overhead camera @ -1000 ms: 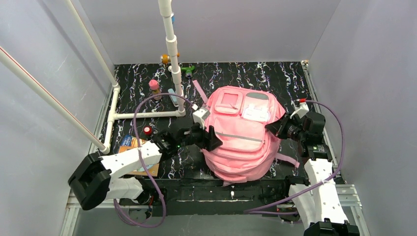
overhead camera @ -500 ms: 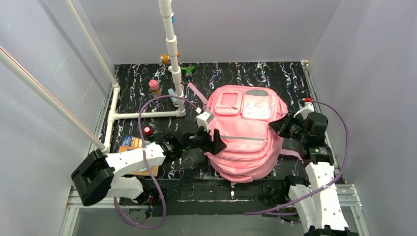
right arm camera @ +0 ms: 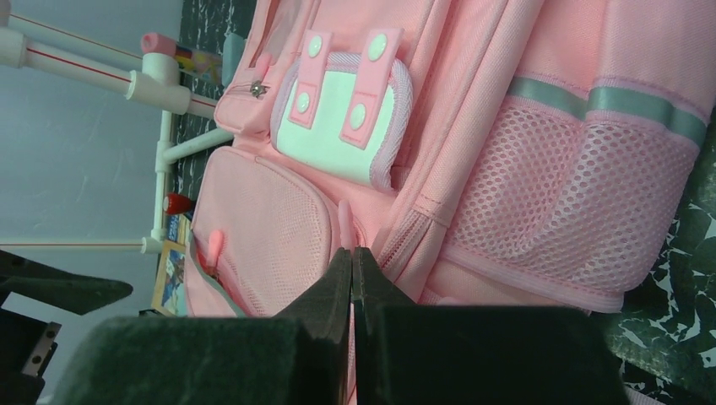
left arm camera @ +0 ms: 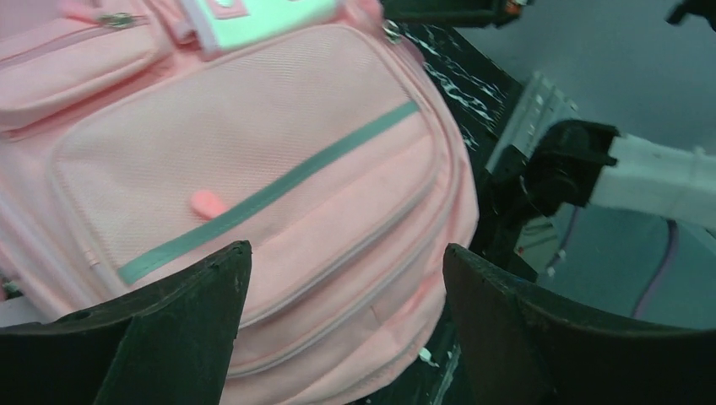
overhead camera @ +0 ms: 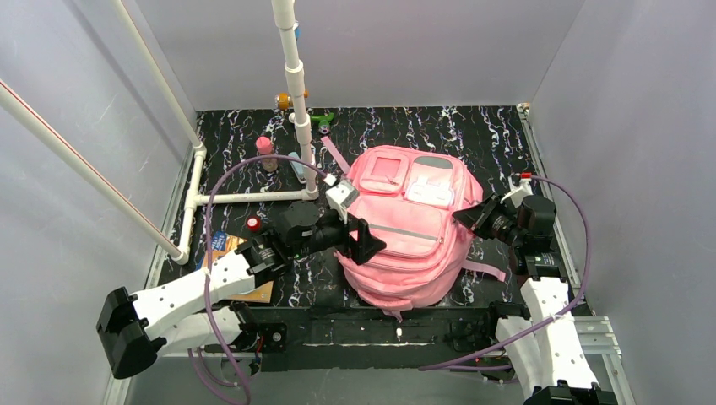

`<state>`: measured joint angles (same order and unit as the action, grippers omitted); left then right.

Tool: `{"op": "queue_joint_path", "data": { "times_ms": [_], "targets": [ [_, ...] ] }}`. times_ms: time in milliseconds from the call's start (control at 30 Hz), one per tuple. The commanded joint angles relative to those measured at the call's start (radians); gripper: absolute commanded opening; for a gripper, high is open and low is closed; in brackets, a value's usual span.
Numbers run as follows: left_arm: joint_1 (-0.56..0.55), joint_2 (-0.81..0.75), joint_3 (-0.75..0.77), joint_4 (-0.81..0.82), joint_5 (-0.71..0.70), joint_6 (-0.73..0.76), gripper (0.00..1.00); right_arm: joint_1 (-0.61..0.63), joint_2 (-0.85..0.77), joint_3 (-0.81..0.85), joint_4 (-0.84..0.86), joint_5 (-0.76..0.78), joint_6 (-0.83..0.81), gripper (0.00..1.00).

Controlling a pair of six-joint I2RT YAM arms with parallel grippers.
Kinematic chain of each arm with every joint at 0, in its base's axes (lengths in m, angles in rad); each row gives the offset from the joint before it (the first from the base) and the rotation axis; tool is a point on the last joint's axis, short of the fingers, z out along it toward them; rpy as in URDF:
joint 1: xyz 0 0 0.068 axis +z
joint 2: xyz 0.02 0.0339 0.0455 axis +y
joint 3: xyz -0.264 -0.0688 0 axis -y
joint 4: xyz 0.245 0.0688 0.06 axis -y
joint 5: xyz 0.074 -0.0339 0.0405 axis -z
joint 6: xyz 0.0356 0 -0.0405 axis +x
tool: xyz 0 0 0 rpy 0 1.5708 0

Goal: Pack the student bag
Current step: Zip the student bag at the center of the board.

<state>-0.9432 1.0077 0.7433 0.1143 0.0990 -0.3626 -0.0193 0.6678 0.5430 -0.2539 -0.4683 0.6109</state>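
- Student bag [overhead camera: 405,240] lies front-up mid-bench [overhead camera: 473,135], between both arms.
- Left pincer [left arm camera: 346,253] gapes wide, empty, over the front pocket.
- Right pincer [right arm camera: 352,253] closed tight at a pink zip tab [right arm camera: 342,221]; true hold unclear.
- Risk: tab slips out, or the unbraced bag slides when tugged.

Pink student bag [overhead camera: 414,249] lies front-up, white patch [overhead camera: 431,195] toward far end.

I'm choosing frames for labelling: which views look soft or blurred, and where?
Top external: even light, sharp, student bag clear. Left wrist: bag soft, smeared toward the top-left corner. Right wrist: white patch crisp, right gripper fingers dark and soft up close.
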Motion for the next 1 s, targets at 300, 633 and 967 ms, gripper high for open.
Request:
{"op": "queue_joint_path", "data": {
  "times_ms": [300, 633, 967],
  "targets": [
    [-0.089, 0.377, 0.149, 0.022, 0.171, 0.027, 0.65, 0.004, -0.002, 0.023, 0.135, -0.059, 0.019, 0.01],
    [0.057, 0.68, 0.321, 0.136, 0.071, -0.135, 0.65, 0.004, -0.047, -0.069, 0.187, -0.115, -0.008, 0.01],
    [0.089, 0.675, 0.306, 0.189, 0.172, -0.17, 0.66, 0.004, 0.08, 0.115, -0.22, 0.349, -0.025, 0.15]
  ]
}}
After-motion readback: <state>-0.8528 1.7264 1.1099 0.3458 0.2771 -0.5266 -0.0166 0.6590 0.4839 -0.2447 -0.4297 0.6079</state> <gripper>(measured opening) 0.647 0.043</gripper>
